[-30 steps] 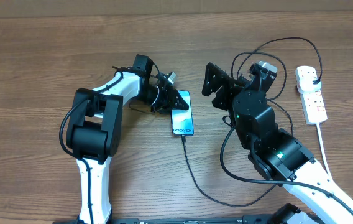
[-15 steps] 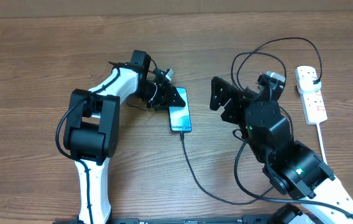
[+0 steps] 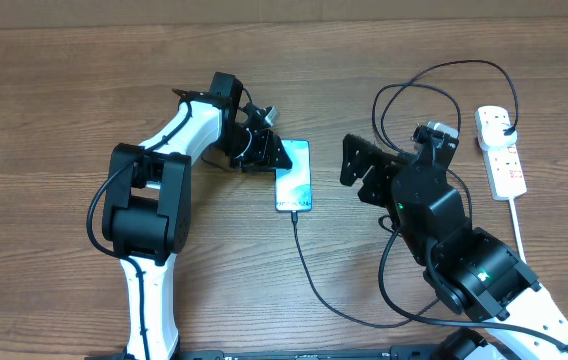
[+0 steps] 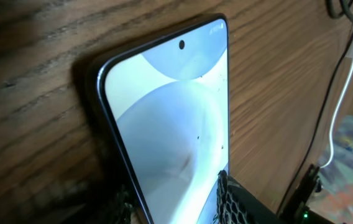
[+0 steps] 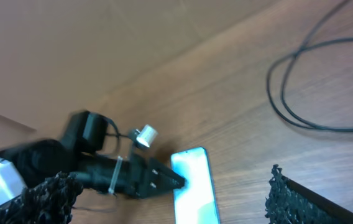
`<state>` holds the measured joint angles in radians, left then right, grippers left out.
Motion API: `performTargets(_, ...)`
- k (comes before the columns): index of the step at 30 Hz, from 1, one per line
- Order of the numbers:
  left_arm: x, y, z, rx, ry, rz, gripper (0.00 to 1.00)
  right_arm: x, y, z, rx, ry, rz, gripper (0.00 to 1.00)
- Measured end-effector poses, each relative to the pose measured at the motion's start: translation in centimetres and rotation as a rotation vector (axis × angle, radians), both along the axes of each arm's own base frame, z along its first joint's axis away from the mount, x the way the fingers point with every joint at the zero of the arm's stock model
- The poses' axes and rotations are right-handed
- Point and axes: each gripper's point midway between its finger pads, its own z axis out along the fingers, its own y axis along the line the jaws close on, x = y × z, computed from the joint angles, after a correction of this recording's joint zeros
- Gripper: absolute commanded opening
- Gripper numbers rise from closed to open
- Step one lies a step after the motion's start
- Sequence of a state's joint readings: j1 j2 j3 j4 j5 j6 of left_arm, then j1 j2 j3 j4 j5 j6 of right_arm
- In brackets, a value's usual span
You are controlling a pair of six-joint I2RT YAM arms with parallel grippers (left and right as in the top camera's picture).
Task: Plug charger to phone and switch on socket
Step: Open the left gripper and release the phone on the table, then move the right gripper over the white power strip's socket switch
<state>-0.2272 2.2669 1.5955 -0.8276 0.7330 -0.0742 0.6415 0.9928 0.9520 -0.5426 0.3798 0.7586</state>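
The phone point(image 4: 170, 130) lies flat on the wooden table point(image 4: 33, 93), its pale screen lit and the camera hole at the far end. The left gripper's mesh-padded fingers point(image 4: 235, 202) are at the phone's left long edge; contact is unclear. A black cable point(image 4: 318, 118) and a white cord point(image 4: 341, 99) run along the right.

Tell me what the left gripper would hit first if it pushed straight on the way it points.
The phone. It lies flat on the table directly ahead of the left gripper, with its left long edge at the fingers. Whether they touch it cannot be told.
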Motion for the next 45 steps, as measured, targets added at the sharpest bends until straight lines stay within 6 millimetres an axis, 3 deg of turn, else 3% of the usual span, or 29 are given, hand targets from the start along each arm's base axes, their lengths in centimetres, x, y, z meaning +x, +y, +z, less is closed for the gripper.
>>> performTargets(2, 0.1, -0.2, 0.6, -0.011, -0.002, 0.001, 1.00, -0.5, -0.4, -1.1, -0.032, 0.043, -0.001, 1.00)
performTargets(6, 0.4, 0.5, 1.5, 0.044, -0.015, 0.006, 1.00, -0.2, -0.2, -1.7, -0.044, 0.058, -0.002, 1.00)
performTargets(9, 0.5, 2.5, 1.4, 0.128, -0.003, 0.031, 1.00, 0.2, -0.2, -2.5, -0.063, 0.077, -0.011, 1.00)
performTargets(11, 0.4, 4.2, 1.5, 0.190, 0.006, 0.051, 1.00, 0.3, -0.8, -2.9, -0.073, 0.093, -0.028, 0.89)
performTargets(14, 0.5, 8.0, 2.1, 0.297, -0.004, 0.106, 1.00, 0.7, -4.0, -4.1, -0.098, 0.151, -0.116, 0.49)
performTargets(15, 0.8, 9.4, 3.3, 0.323, -0.029, 0.134, 1.00, 0.8, -5.8, -4.6, -0.105, 0.181, -0.165, 0.42)
performTargets(16, 1.0, 10.5, 5.2, 0.338, -0.071, 0.161, 1.00, 0.9, -8.1, -5.2, -0.108, 0.215, -0.229, 0.31)
performTargets(17, 1.2, 11.3, 7.3, 0.345, -0.118, 0.184, 1.00, 0.9, -9.2, -5.4, -0.100, 0.231, -0.263, 0.25)
performTargets(19, 1.3, 12.5, 13.0, 0.357, -0.257, 0.231, 1.00, 0.9, -12.7, -6.2, -0.094, 0.278, -0.356, 0.15)
performTargets(21, 0.0, 13.2, 19.7, 0.363, -0.420, 0.272, 1.00, 0.9, -15.5, -6.5, -0.080, 0.299, -0.430, 0.09)
performTargets(24, -4.5, 14.3, 28.3, 0.388, -0.619, 0.340, 1.00, 0.7, -19.4, -7.5, -0.064, 0.351, -0.518, 0.04)
performTargets(26, -7.9, 15.2, 31.8, 0.411, -0.703, 0.388, 1.00, 0.6, -21.5, -8.2, -0.054, 0.412, -0.565, 0.04)
performTargets(31, -13.6, 17.8, 34.0, 0.503, -0.734, 0.485, 1.00, 0.7, -26.3, -10.0, -0.015, 0.580, -0.674, 0.04)
performTargets(34, -16.5, 18.9, 34.7, 0.541, -0.752, 0.516, 1.00, 1.9, -29.3, -11.5, 0.038, 0.716, -0.715, 0.04)
performTargets(40, -18.8, 19.7, 35.7, 0.552, -0.795, 0.551, 1.00, 5.4, -32.8, -14.0, 0.071, 0.880, -0.706, 0.04)
performTargets(45, -18.8, 19.8, 35.6, 0.557, -0.792, 0.552, 1.00, 7.3, -33.6, -16.8, 0.065, 0.934, -0.669, 0.04)
